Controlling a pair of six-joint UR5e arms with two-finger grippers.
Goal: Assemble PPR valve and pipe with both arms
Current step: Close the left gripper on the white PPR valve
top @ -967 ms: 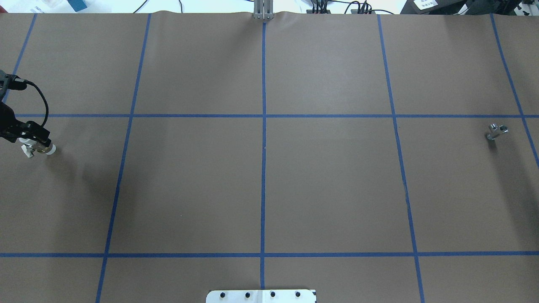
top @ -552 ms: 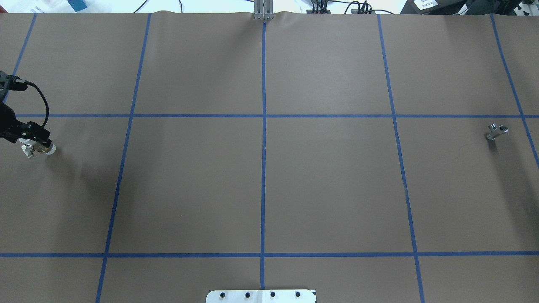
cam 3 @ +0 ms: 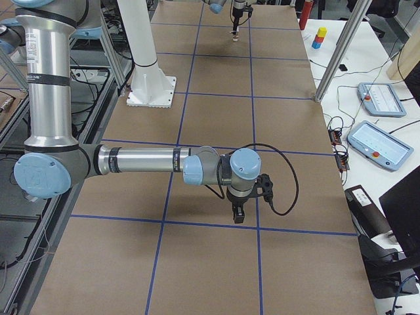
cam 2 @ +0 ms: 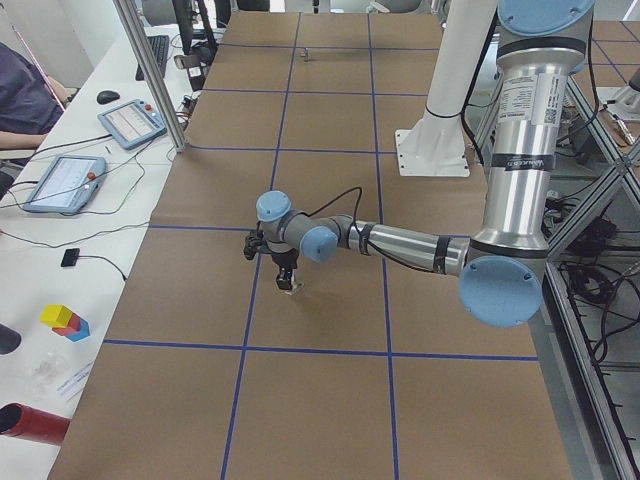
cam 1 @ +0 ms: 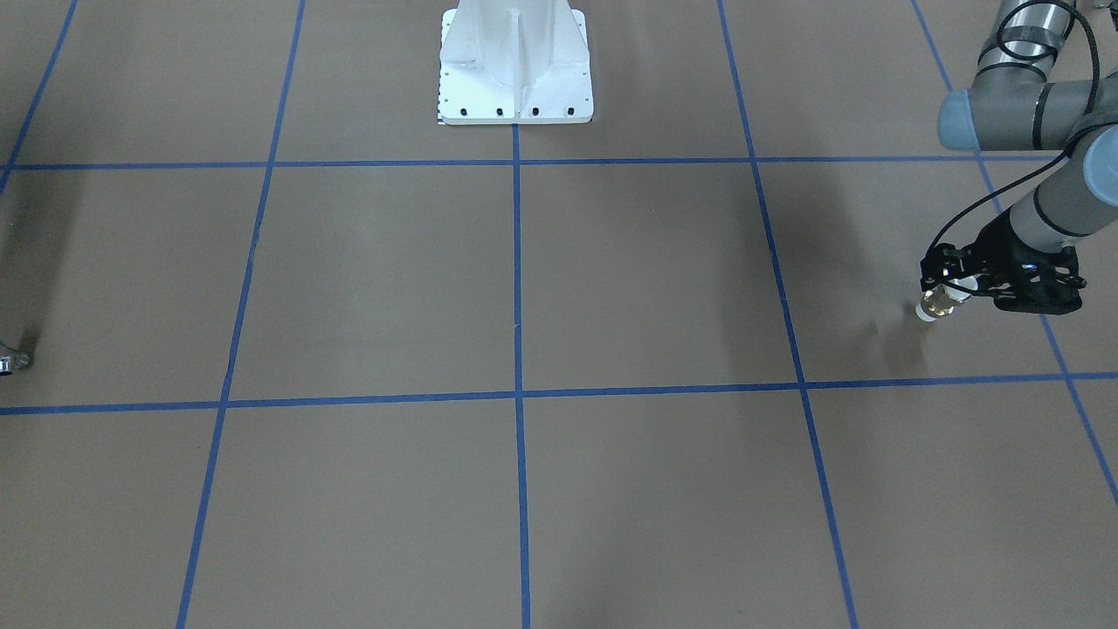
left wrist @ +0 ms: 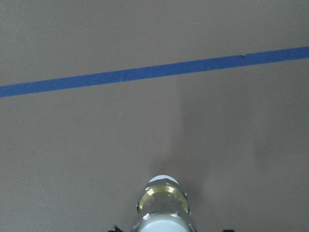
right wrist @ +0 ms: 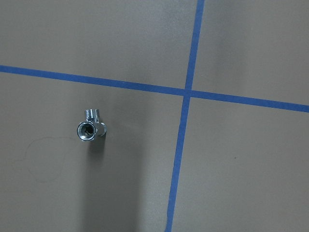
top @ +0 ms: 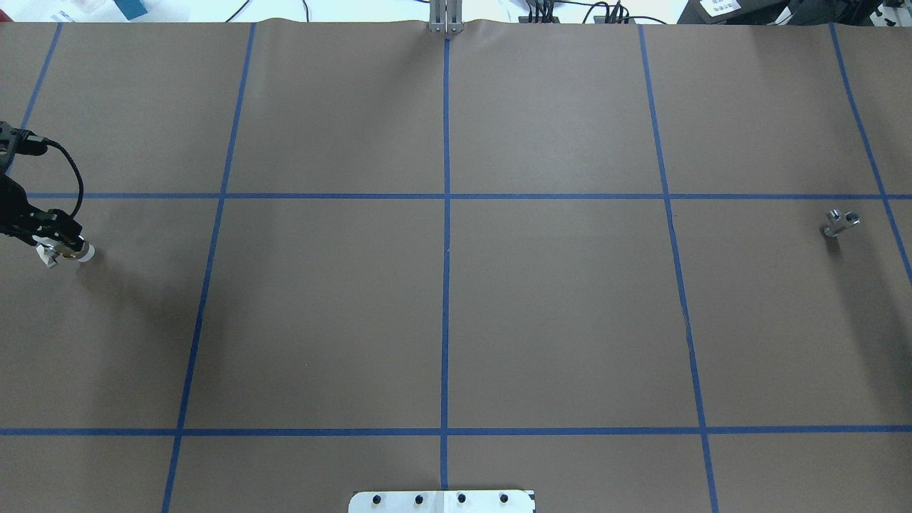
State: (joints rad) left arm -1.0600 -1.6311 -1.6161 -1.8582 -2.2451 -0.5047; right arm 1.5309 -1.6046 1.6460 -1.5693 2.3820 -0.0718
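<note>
Left arm [cam 2: 400,243] reaches out low toward the end of the bench [top: 556,320] on the robot's left, wrist pointing down. Left gripper [cam 1: 952,291] is closing on the PPR valve [cam 1: 936,305]: the black fingers [cam 1: 936,278] are around its upper part, while the brass middle and lower white ring stick out below them. The valve is upright, lower white end down. It is very close to the brown surface, with its shadow just beside it; whether it touches cannot be told. The left wrist view shows the valve end-on at the bottom edge, brass collar and white ring visible, with one strip of blue tape [left wrist: 154,72] crossing the paper well ahead of it. The pipe [right wrist: 91,129] lies alone at the opposite end of the bench, on the robot's right, well apart from the valve. It is a shiny chrome fitting with a short threaded stub and an open round mouth facing the right wrist camera, resting left of a tape crossing in that view. Right arm [cam 3: 144,161] stretches out over that end, and the right gripper [cam 3: 237,213] points straight down above the bench. Only the side camera shows it, so whether its fingers are open or closed cannot be told. White bolted pedestal [cam 1: 515,61] stands at mid-bench on the robot's side. A seated person [cam 2: 25,95] and two tablets [cam 2: 130,122] are at the side desk.
</note>
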